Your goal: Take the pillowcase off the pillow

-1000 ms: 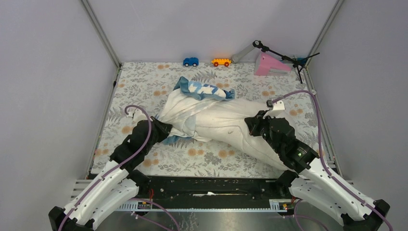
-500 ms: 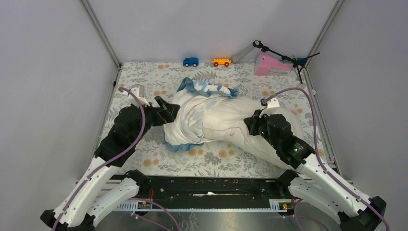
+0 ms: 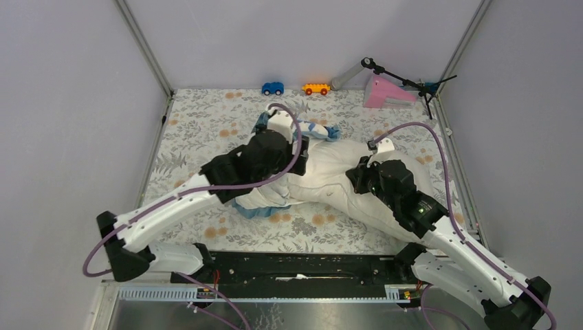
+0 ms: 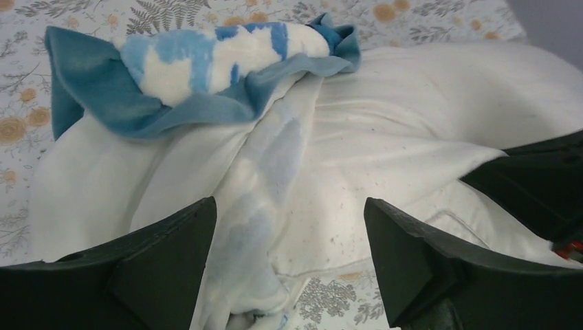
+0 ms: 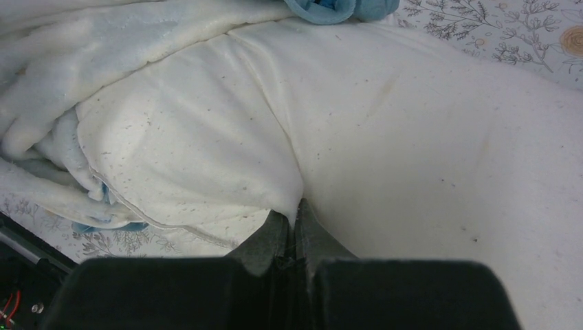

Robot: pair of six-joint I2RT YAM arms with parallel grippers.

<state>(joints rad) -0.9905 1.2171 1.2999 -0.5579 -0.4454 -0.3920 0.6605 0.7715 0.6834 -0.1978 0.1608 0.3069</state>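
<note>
Lying on the bench (image 3: 206, 117): pillow (image 3: 330, 175), pillowcase (image 4: 206, 62) bunched over one end. Left tool (image 4: 289, 203) spread wide above the bunch; right tool (image 5: 294, 213) pressed together, pinching the pillow.

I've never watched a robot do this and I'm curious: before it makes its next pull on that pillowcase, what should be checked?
1. Is the left gripper open? Ok, fingers wide apart above the pillowcase.
2. Has the left gripper got fabric? Not ok, nothing is between its fingers.
3. Is the right gripper anchoring the pillow? Ok, it is shut on a pinch of it.
4. Is the pillowcase off the pillow? Not ok, it is bunched over one end.
5. Is fabric caught underneath? Cannot tell.
</note>
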